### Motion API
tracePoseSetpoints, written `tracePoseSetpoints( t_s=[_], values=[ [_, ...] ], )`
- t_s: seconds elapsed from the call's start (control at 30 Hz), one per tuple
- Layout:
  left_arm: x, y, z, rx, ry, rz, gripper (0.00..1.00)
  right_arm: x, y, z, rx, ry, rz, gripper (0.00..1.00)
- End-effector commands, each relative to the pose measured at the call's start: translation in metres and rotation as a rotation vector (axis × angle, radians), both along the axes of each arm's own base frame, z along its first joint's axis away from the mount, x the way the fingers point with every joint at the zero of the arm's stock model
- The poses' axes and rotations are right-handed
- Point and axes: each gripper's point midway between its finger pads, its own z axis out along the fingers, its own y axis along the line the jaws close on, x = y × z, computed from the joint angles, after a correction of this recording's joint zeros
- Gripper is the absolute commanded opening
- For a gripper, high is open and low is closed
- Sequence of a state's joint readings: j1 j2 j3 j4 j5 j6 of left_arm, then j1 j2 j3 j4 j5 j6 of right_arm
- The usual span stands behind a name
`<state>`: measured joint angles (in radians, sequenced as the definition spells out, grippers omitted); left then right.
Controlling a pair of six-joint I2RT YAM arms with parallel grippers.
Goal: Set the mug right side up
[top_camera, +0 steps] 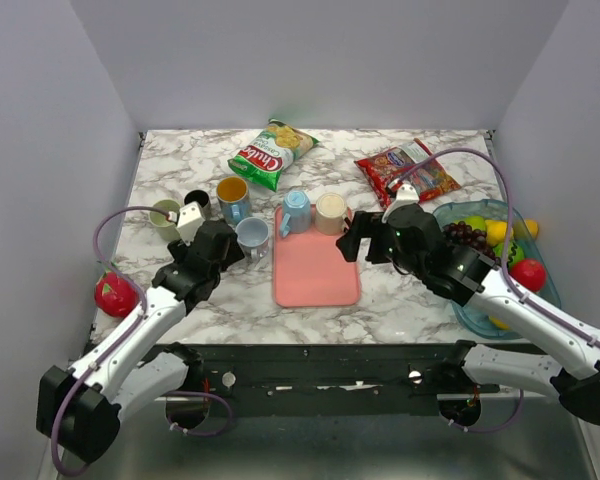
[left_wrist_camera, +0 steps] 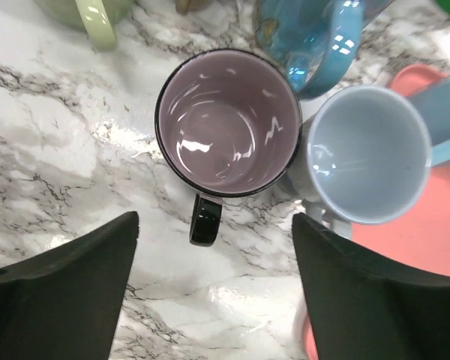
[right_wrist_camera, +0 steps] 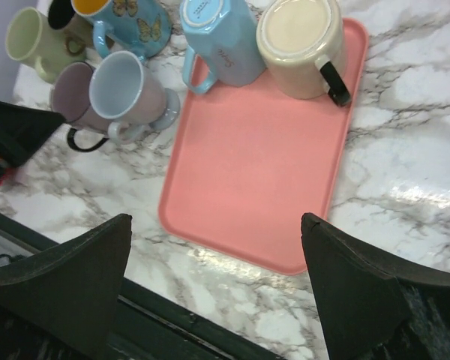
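Marble table: left gripper wide over black mug; right gripper wide over pink tray, cream mug seemingly inverted at 1 o'clock.

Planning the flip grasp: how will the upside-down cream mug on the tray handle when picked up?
The cream mug looks ceramic: probably rigid, heavyish, breakable if dropped. Rim-down on the pink tray, it likely sits stable, sliding rather than tipping if nudged.

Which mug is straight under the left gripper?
The black mug with the lilac inside, standing upright; the pale blue mug sits off to one side.
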<state>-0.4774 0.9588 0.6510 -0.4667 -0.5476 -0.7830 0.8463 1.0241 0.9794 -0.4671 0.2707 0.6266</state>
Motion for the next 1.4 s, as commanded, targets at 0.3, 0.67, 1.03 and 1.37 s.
tracePoseSetpoints(
  t_s=[0.3,0.67,1.03,1.37],
  values=[
    [-0.012,0.008,0.095,-0.052,-0.194,-0.035,0.99,0.058,-0.006,-0.053,-0.533,-0.059,0.307,1.0],
    [0.001,-0.041,0.136,-0.082,-0.257,-0.349,0.99,0.117,0.006,-0.109,-0.627,0.103,0.475,0.8],
    [0.0,-0.079,0.122,-0.143,-0.206,-0.559,0.99,0.146,0.001,-0.151,-0.684,0.178,0.477,0.82],
    [0.0,-0.08,0.117,-0.147,-0.195,-0.568,0.99,0.154,0.01,-0.167,-0.663,0.144,0.492,0.74]
  ],
)
